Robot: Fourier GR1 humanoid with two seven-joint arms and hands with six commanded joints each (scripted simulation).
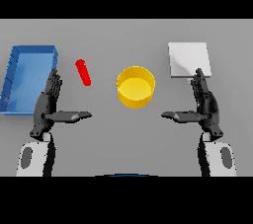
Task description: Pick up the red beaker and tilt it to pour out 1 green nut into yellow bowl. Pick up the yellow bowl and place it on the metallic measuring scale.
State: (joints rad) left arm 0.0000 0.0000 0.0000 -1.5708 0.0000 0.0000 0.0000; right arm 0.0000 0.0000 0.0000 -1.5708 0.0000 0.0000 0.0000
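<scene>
The red beaker (83, 72) lies tilted on the grey table, left of centre. A yellow bowl (135, 87) stands in the middle of the table; no nut shows in it. The metallic measuring scale (189, 59) is a pale square plate at the back right. My left hand (48, 103) is open, fingers straight and thumb pointing inward, just left of and nearer than the beaker, not touching it. My right hand (204, 103) is open the same way, right of the bowl, with its fingertips at the scale's near edge.
A blue tray (20, 77) with raised walls sits at the far left, partly behind my left hand. Bare grey table lies between the two hands, in front of the bowl.
</scene>
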